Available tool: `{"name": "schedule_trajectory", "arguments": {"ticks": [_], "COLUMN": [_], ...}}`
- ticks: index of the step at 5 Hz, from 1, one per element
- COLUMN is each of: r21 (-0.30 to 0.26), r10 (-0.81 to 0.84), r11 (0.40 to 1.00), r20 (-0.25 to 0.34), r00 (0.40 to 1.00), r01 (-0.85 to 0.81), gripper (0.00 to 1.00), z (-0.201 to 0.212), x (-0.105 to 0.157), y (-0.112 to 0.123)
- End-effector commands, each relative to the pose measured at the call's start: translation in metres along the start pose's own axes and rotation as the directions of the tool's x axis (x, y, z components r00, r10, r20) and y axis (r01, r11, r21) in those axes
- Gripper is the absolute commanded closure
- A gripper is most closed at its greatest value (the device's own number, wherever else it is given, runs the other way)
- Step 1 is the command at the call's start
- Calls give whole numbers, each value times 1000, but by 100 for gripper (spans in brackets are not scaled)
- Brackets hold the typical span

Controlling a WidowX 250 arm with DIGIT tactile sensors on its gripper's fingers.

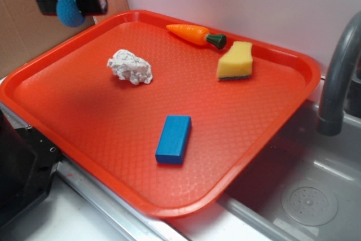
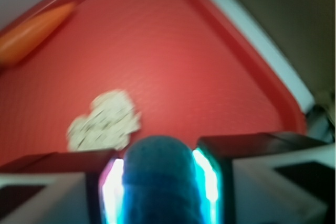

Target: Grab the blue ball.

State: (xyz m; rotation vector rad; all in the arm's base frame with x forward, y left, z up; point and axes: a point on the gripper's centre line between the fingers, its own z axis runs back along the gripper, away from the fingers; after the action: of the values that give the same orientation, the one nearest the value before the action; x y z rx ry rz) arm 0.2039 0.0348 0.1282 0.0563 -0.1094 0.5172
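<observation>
The blue ball (image 1: 70, 9) is a small teal, bumpy ball held up in the air over the tray's far left corner. My gripper (image 1: 69, 1) is shut on it, one finger on each side. In the wrist view the blue ball (image 2: 160, 179) fills the gap between the two black fingers (image 2: 241, 153), pressed by both. The tray surface lies well below it.
The red tray (image 1: 73, 105) holds a white crumpled lump (image 1: 131, 67), an orange carrot (image 1: 194, 34), a yellow sponge (image 1: 236, 60) and a flat blue block (image 1: 174, 139). A sink with a grey faucet (image 1: 338, 77) lies to the right. A cardboard wall (image 1: 22, 32) stands behind the arm.
</observation>
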Motion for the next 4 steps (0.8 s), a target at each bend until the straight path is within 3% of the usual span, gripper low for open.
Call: {"name": "schedule_trajectory", "arguments": {"ticks": [1, 2, 4], "r21": [-25, -39, -61], "r10": [-231, -233, -169], "r11": [972, 971, 982], "r20": [67, 66, 121], "r00": [971, 970, 978], "r01": [233, 236, 177], "gripper": [100, 100, 100], "z": [20, 21, 36], "x": [-15, -16, -19], "y": [1, 4, 20]}}
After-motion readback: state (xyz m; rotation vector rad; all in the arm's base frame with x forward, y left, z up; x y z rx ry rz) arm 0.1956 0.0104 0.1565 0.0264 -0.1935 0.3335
